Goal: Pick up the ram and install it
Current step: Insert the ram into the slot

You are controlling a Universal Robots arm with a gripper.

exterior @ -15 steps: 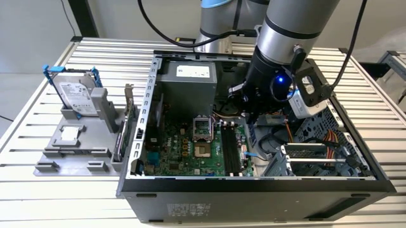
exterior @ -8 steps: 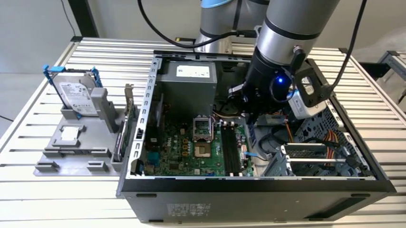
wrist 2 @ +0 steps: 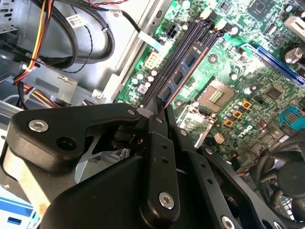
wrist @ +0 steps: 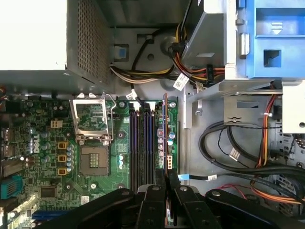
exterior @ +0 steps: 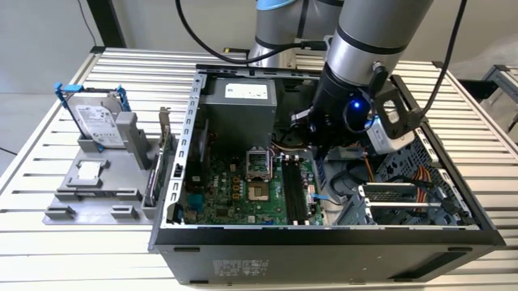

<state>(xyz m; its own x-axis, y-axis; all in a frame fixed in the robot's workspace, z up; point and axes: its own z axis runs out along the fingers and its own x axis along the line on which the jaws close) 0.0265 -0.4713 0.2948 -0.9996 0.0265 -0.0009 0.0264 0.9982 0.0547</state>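
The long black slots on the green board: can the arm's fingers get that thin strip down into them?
Probably yes. The fingers hold the ram close by the slots, with nothing between them; the cables lie off to one side.

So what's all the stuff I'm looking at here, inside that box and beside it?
Open black computer case: one, on the slatted metal table.
Large green motherboard: one, on the case floor.
Long dark-blue ram strip: one, held close by the motherboard's black slots, under the gripper.
Grey power supply box: one, at the case's far end.
Silver hard drive with blue rails: one, upright on the grey holder, at the exterior view's left.
Black gripper: one, fingers closed around the ram's top edge.
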